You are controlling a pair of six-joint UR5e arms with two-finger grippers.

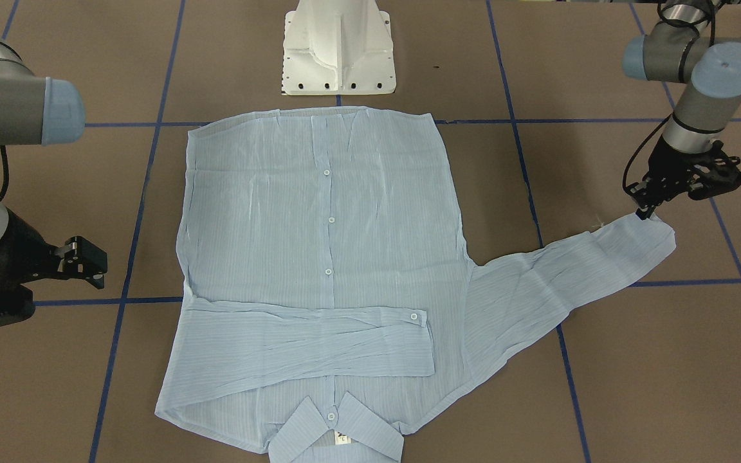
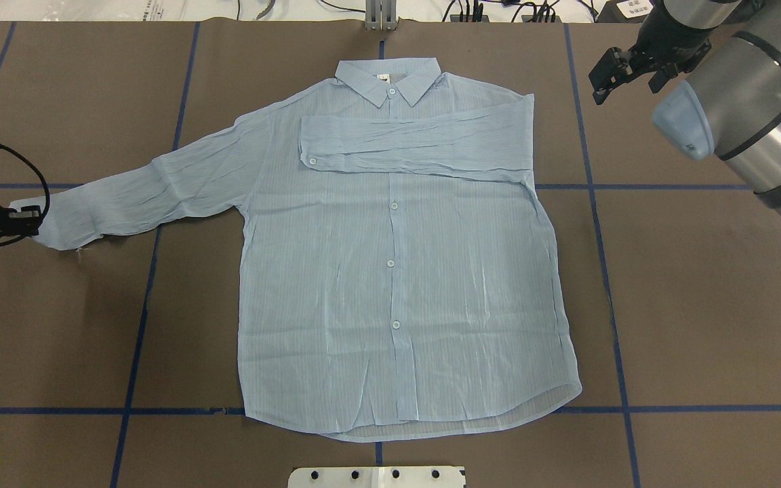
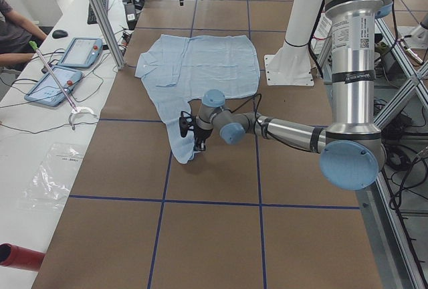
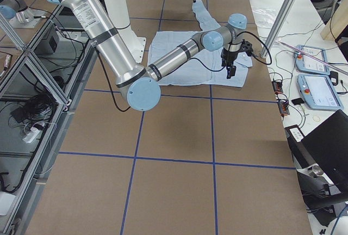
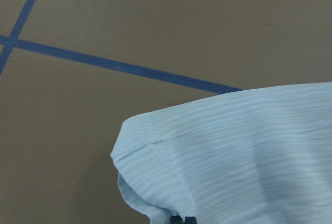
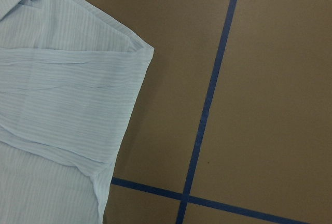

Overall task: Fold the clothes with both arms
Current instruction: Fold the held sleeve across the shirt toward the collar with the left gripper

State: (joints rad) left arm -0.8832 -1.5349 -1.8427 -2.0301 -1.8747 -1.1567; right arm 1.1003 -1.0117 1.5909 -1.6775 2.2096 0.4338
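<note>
The light blue striped shirt [image 2: 397, 271] lies flat on the brown table, buttons up, with its collar [image 2: 388, 76] on the far side from the robot. One sleeve [image 2: 417, 146] is folded across the chest. The other sleeve [image 2: 146, 193] stretches out sideways. My left gripper [image 2: 26, 221] is shut on that sleeve's cuff [image 1: 653, 233], and the left wrist view shows the cuff [image 5: 207, 162] slightly lifted off the table. My right gripper [image 2: 624, 85] hangs open and holds nothing, beside the shirt's shoulder [image 6: 129, 53] and above bare table.
The white pedestal base [image 1: 338, 51] stands at the shirt's hem side. Blue tape lines [image 2: 594, 203] cross the table. A side bench holds tablets [image 3: 67, 68] and cables, and a person [image 3: 10, 25] sits there.
</note>
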